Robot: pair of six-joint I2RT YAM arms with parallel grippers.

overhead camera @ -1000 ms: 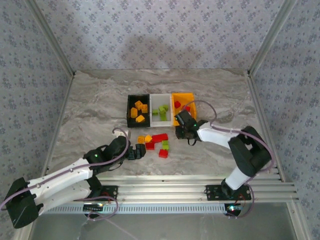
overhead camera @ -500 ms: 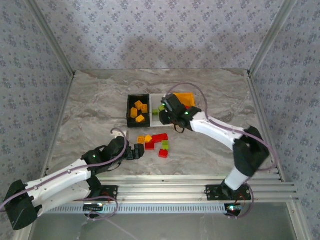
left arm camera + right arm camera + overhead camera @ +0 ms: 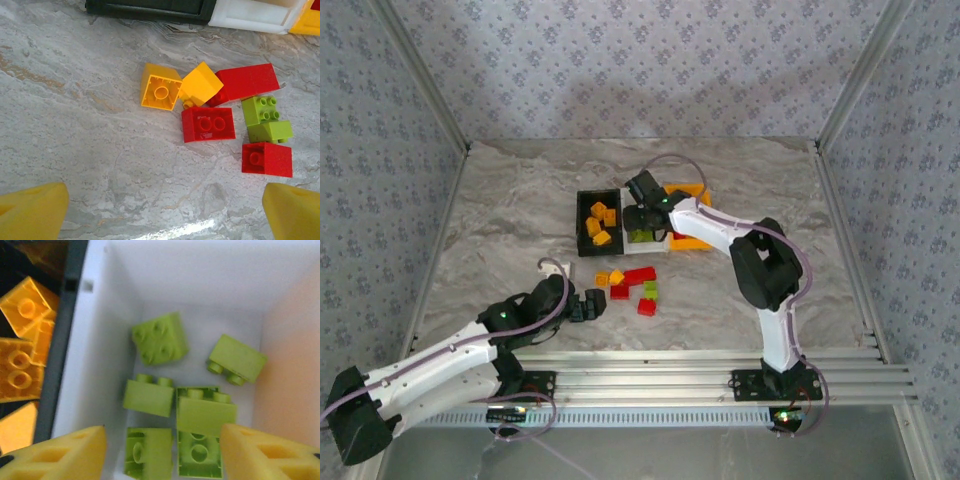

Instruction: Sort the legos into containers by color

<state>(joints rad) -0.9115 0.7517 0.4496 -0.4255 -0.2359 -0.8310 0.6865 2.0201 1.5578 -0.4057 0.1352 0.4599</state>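
Note:
My right gripper [image 3: 162, 450] hangs open over the white container [image 3: 110, 350], and in the top view it [image 3: 642, 215] covers that bin. Below it lie several lime green legos; one [image 3: 205, 412] rests on another between my fingers, below the right fingertip [image 3: 265, 455]. My left gripper [image 3: 165, 210] is open over bare table, just short of the loose legos: two orange [image 3: 161, 87], three red [image 3: 208, 124] and two green [image 3: 262, 110]. In the top view it [image 3: 595, 303] sits left of that pile [image 3: 630, 283]. The black container [image 3: 582, 215] holds orange legos [image 3: 25, 305].
The orange container [image 3: 695, 240] stands right of the white one, partly behind my right arm. The three bins' near walls run along the top of the left wrist view [image 3: 145, 7]. Patterned walls and metal rails [image 3: 720, 365] bound the marble table.
My right arm swung left from the table in front of the orange bin to above the white bin, and its jaws opened. The left arm barely moved.

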